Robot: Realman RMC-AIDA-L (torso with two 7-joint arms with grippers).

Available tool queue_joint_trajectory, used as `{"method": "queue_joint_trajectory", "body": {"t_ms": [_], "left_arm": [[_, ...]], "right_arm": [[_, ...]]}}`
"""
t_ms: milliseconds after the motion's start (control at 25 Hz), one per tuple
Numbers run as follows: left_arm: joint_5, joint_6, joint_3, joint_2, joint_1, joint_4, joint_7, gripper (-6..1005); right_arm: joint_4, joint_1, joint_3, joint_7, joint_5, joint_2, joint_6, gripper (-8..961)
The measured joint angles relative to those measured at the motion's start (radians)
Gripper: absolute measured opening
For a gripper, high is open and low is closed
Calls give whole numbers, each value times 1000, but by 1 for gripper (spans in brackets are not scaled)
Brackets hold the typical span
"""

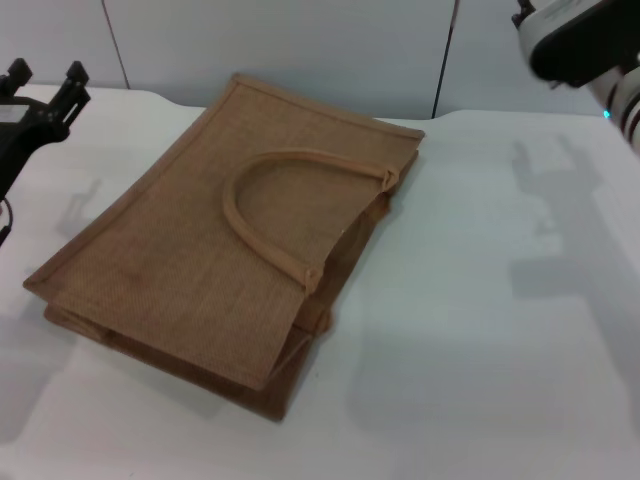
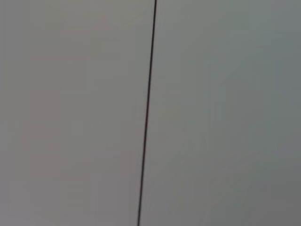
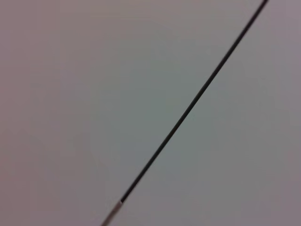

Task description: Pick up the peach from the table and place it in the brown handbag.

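Woven jute makes up the brown handbag (image 1: 215,245), which lies flat on the white table (image 1: 480,330) in the head view, one arched handle (image 1: 275,205) resting on its upper face and its open mouth turned toward the robot's right. The left gripper (image 1: 47,78) is held up at the far left edge of the table with its two dark fingers spread apart and nothing between them, while of the right arm (image 1: 580,45) only a dark and white part shows at the far right corner, its gripper out of sight. Both wrist views show only a plain grey wall (image 2: 70,113) crossed by a thin dark seam (image 2: 146,113), and the peach shows in none of the views.
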Motion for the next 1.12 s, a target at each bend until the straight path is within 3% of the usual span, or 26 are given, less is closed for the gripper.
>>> {"method": "queue_joint_trajectory", "body": {"t_ms": [80, 200, 480, 520, 760, 920, 1120], "left_arm": [[-1, -3, 0, 0, -18, -25, 6, 757], [-1, 0, -2, 1, -33, -58, 29, 757], [-19, 9, -2, 4, -47, -143, 88, 757], [-20, 10, -2, 4, -49, -146, 89, 757], [-31, 48, -2, 4, -58, -174, 111, 757], [-31, 60, -2, 3, -73, -195, 111, 757], [-31, 78, -2, 4, -91, -213, 112, 757]], "right_arm": [[22, 3, -91, 78, -34, -2, -102, 667], [91, 4, -151, 308, -157, -7, -121, 667], [296, 2, -189, 1151, -676, -8, -124, 666], [296, 2, -189, 1151, -676, -8, -124, 666], [441, -6, -190, 1596, -918, -10, -257, 665], [523, -4, -187, 1769, -1033, -11, -318, 666], [547, 9, -185, 1770, -1039, -11, -315, 666]]}}
